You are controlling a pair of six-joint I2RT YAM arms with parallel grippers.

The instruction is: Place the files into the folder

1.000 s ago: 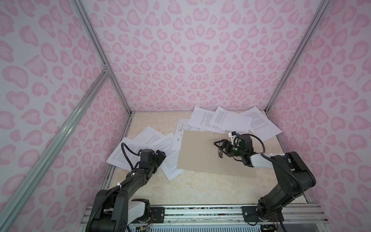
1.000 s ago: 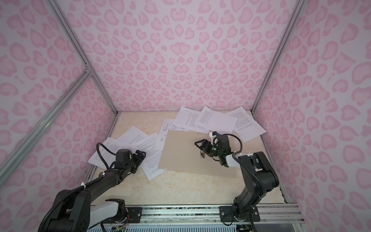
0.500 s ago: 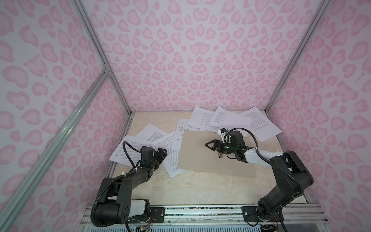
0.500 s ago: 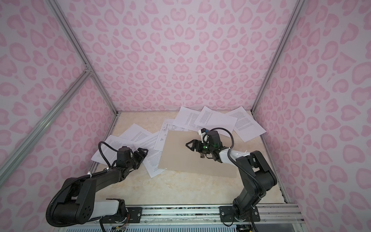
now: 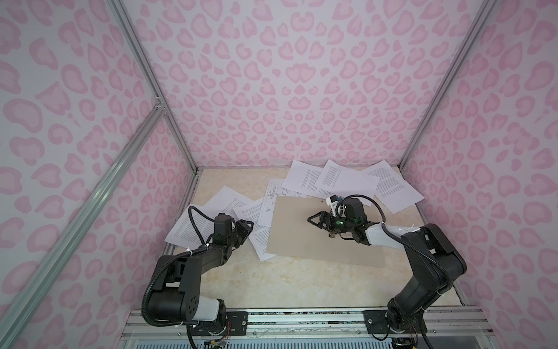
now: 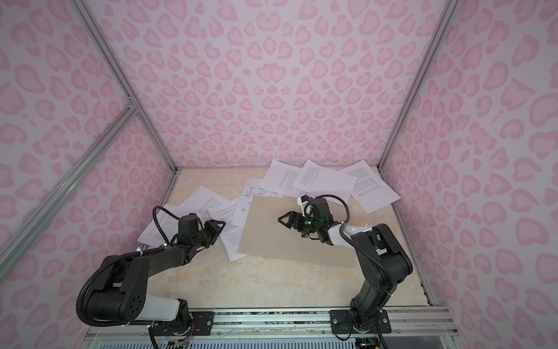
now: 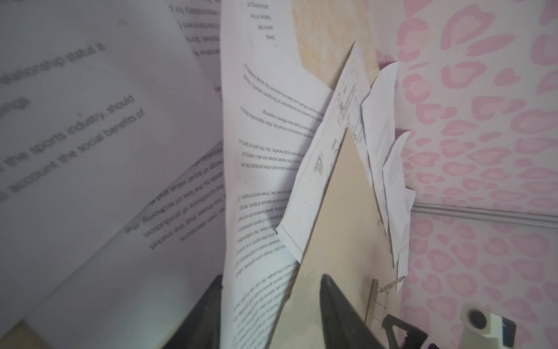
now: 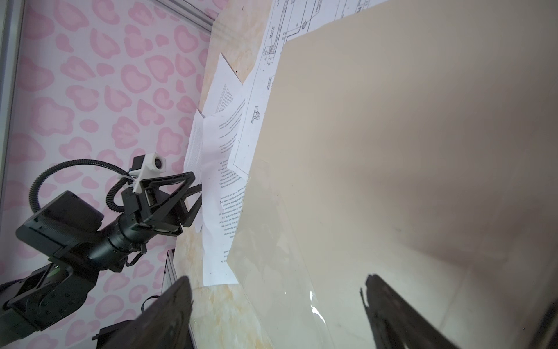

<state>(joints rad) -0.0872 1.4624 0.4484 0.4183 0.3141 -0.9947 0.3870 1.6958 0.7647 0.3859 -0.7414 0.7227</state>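
Across the cell floor runs a beige marbled tabletop (image 5: 302, 287). It is enclosed on the left, far and right sides by walls (image 5: 287, 90) with a pink spot pattern, which are joined by aluminium frame rails (image 5: 145, 75).

The folder (image 5: 302, 241) lies flat on the table, slightly right of centre. The files (image 5: 347, 179) lie loose around it:
- Three text sheets overlap at the far right.
- A drawing sheet (image 5: 271, 202) is tucked under the folder's far left corner.
- More text sheets fan out to the left, and one of them runs under the folder's left edge.

Left gripper (image 5: 248, 229): low over the left-hand sheets, just left of the folder. The left wrist view shows its jaws apart, with the raised edge of a text sheet (image 7: 256, 211) between them. They are not pressed together on it.

Right gripper (image 5: 312, 220): above the middle of the folder, pointing left. The right wrist view shows its fingers (image 8: 169, 311) wide apart, with the folder surface, and the sheets and bare tabletop to its left, beyond them.
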